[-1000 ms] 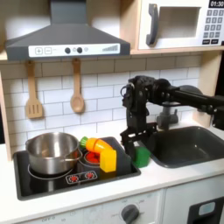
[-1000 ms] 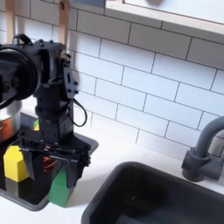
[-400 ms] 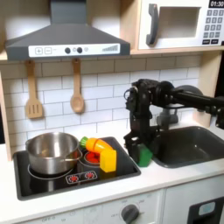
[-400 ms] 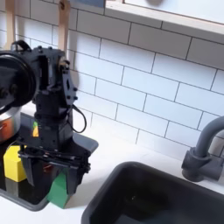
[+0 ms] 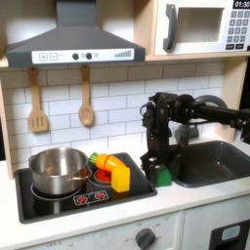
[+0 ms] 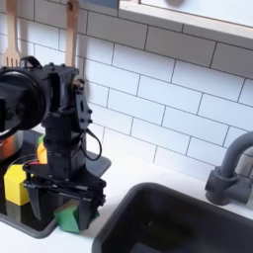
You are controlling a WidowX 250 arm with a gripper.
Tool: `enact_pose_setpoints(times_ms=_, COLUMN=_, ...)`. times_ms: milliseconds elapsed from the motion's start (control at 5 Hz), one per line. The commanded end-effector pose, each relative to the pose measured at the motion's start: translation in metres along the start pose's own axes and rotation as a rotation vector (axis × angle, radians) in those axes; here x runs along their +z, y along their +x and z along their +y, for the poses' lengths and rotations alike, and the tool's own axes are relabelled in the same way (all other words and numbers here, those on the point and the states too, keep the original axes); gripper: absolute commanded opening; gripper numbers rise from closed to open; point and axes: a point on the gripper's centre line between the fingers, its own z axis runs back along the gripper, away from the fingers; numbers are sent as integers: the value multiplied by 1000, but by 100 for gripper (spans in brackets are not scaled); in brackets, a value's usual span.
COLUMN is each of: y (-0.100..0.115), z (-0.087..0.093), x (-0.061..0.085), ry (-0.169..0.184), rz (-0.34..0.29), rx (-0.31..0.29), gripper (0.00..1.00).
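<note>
Shifted rightward in the first exterior view over the last second, gripper now further from the yellow block and closer to the sink. Dropped lower over the green block in the second exterior view, fingers straddling it, block still where it was.

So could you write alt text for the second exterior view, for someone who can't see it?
A black robot arm's gripper hangs over a green block at the edge of a toy stove, its fingers on either side of the block. A yellow block sits at left, a dark sink and faucet at right, white tiles behind.
</note>
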Motion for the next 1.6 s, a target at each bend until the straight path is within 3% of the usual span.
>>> enact_pose_setpoints(times_ms=0, y=2, z=1, x=0, ry=3, rz=-7, rx=10, gripper=100)
enact_pose_setpoints(times_ms=1200, y=1, z=-1, x=-2, ry=-11, rz=-16, rx=14, gripper=100)
enact_pose_setpoints(times_ms=1400, y=-2, z=1, x=-12, ry=-10, rz=21, rx=12, gripper=100)
